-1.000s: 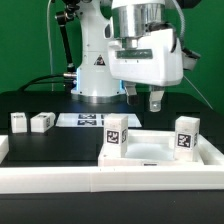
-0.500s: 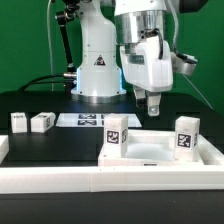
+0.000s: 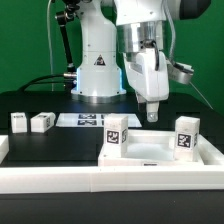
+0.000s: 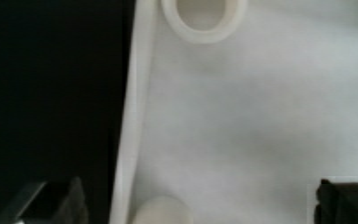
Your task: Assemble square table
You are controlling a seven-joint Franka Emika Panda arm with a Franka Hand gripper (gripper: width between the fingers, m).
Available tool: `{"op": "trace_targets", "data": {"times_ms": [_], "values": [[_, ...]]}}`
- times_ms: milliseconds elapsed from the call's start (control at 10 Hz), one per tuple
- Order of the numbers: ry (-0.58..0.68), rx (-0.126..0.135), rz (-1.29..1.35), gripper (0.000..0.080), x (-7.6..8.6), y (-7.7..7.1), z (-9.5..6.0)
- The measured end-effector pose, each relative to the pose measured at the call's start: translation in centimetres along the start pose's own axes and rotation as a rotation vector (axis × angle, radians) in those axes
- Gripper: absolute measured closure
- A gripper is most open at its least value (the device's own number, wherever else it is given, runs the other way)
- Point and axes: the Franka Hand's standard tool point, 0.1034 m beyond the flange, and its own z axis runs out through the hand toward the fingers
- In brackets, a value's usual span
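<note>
White hard plastic fills most of the wrist view: it is the table top (image 4: pixel 247 120), with two round sockets (image 4: pixel 206 18) showing near its edge and black bench beside it. In the exterior view the table top (image 3: pixel 150 158) lies at the front, toward the exterior view's right, just behind the long white rail (image 3: pixel 60 178). Two upright legs (image 3: pixel 116 135) (image 3: pixel 186 136) stand at its near corners; whether they are fully seated I cannot tell. Two loose legs (image 3: pixel 18 122) (image 3: pixel 42 122) sit side by side on the black bench at the exterior view's left, well apart from the top, with the marker board (image 3: pixel 88 121) between them and the arm. The gripper (image 3: pixel 150 110) hangs above the far part of the top, its fingers (image 4: pixel 60 200) spread wide with nothing between them. These parts look light, stiff and smooth, so probably a little slippery under metal pads but not fragile. A loose leg would likely be best pinched across two flat faces near mid-height; the top offers only its raised rim as a hold.
</note>
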Motion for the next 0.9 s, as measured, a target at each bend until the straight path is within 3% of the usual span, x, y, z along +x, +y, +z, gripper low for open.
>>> {"op": "trace_targets", "data": {"times_ms": [200, 500, 800, 900], "values": [[0.009, -0.027, -0.014, 0.015, -0.2, 0.8, 1.4], [0.015, -0.039, -0.038, 0.015, 0.5, 1.0, 2.1], [0.027, -0.068, -0.046, 0.015, 0.9, 1.8, 3.8], [0.028, -0.073, -0.048, 0.0284, 1.0, 1.9, 4.0]]}}
